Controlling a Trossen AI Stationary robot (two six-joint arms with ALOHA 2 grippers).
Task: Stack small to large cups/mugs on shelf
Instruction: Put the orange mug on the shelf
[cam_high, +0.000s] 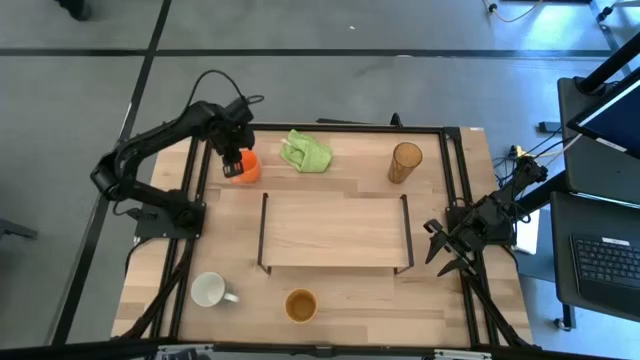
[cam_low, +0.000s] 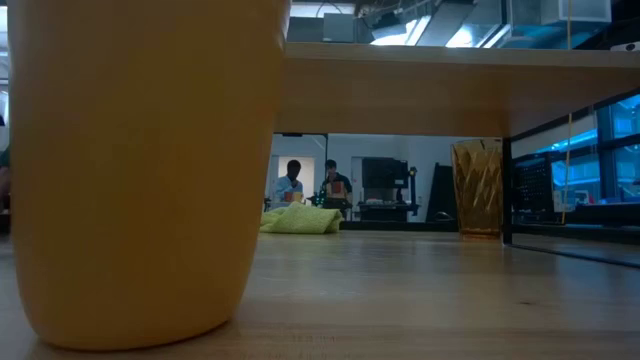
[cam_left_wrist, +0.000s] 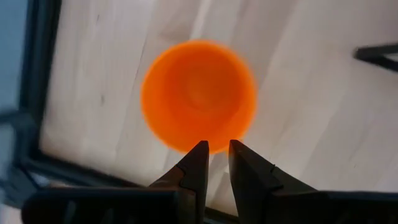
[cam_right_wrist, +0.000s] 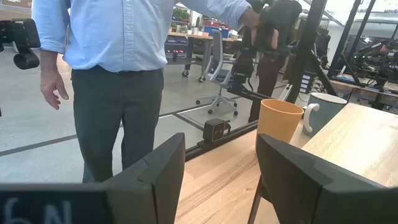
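Note:
The small orange mug (cam_high: 248, 168) stands upright at the table's far left; the left wrist view looks straight down into the mug (cam_left_wrist: 199, 96). My left gripper (cam_high: 235, 162) (cam_left_wrist: 215, 148) hangs above it, pointing down, with a narrow empty gap between its fingertips over the mug's rim. The shelf (cam_high: 335, 232) stands mid-table with nothing on it. The amber tumbler (cam_high: 405, 162) stands far right. The white mug (cam_high: 210, 290) and the tan cup (cam_high: 300, 305) stand near the front edge. My right gripper (cam_high: 440, 250) (cam_right_wrist: 217, 180) waits open at the right edge.
A green cloth (cam_high: 305, 152) lies crumpled between the orange mug and the tumbler. The low view has the tan cup (cam_low: 140, 170) filling its left side, in front of the shelf board (cam_low: 450, 90). A person (cam_right_wrist: 118, 74) stands beyond the table's front edge.

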